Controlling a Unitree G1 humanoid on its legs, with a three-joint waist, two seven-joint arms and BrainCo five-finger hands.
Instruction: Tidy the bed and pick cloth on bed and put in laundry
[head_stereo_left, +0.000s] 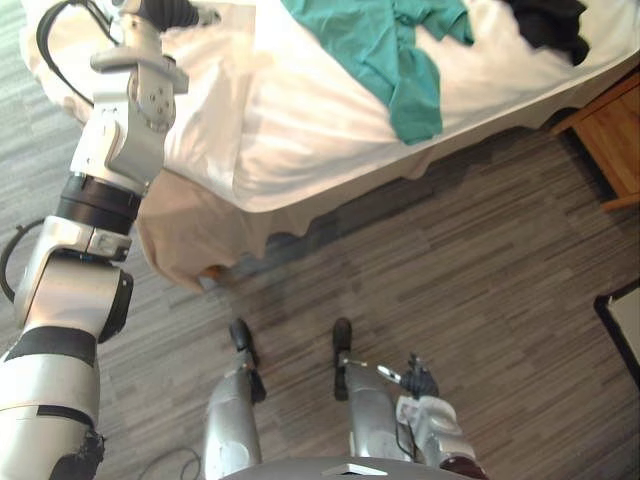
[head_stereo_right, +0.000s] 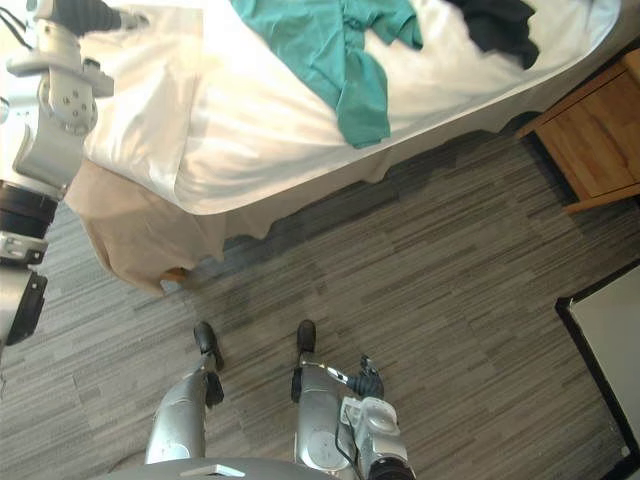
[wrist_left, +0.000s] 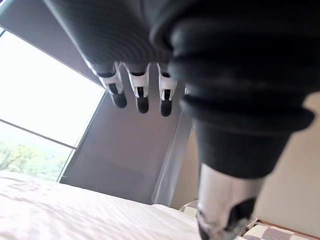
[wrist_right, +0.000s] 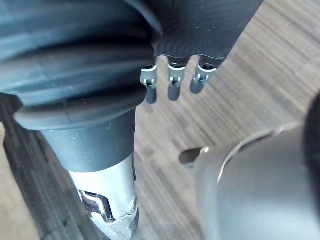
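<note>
Fingers (wrist_left: 142, 97) of the left hand (head_stereo_left: 185, 13) hang straight and loosely apart, holding nothing. The wrist view looks past them over white bedding towards a bright window (wrist_left: 40, 100).

Well to the right of that hand lies the teal cloth (head_stereo_left: 400, 60), crumpled on the white bed (head_stereo_left: 300, 140), with one end draped towards the bed's near edge. No finger touches it. A black cloth (head_stereo_left: 550, 25) lies further right on the bed, at the far right, also untouched. The left hand is held over bare sheet on the left part of the bed.

A beige cover (head_stereo_left: 180, 240) hangs from under the white sheet at the bed's near left corner, down towards the grey wood-grain floor (head_stereo_left: 450, 270). A wooden bedside cabinet (head_stereo_left: 612, 130) stands at the right, just beside the bed. The right hand (head_stereo_left: 420, 383) hangs low and near over the floor, well apart from the bed, its fingers (wrist_right: 172, 85) relaxed and empty.

The step in hand appears to be the reach for the first garment: nothing is picked up yet. The next move likely calls for the left hand to travel right to the teal cloth, come down on its bunched middle, and close round a thick fold so the whole piece lifts.
</note>
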